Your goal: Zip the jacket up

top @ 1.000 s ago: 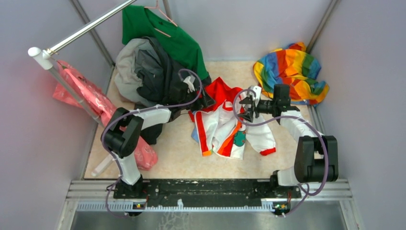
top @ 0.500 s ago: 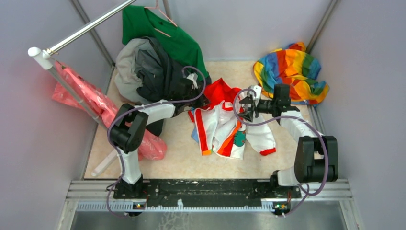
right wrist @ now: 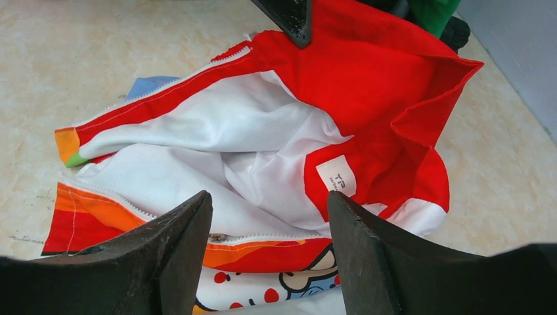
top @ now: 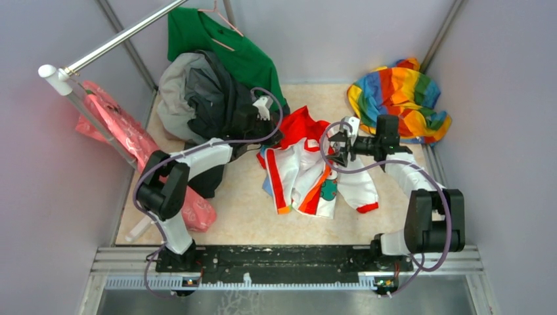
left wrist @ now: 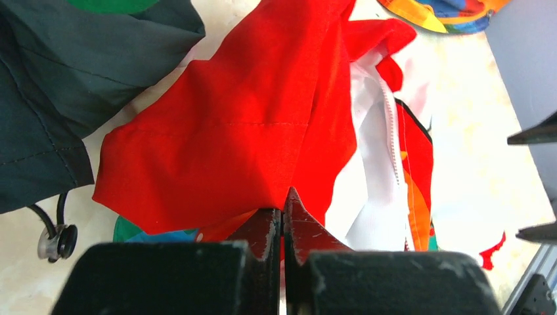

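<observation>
Just below your right gripper [right wrist: 268, 197], jaws apart, the jacket [right wrist: 197, 131] is lying open, zipper edges [right wrist: 171, 82] running crosswise to its left, while your left gripper [left wrist: 284, 210] is sitting shut against the hood [left wrist: 230, 118].

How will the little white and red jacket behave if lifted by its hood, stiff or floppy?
Probably floppy: the jacket lies in soft crumpled folds, so it should sag and dangle. Likely light, as its cloth looks thin. Its unzipped front may swing apart.
</observation>
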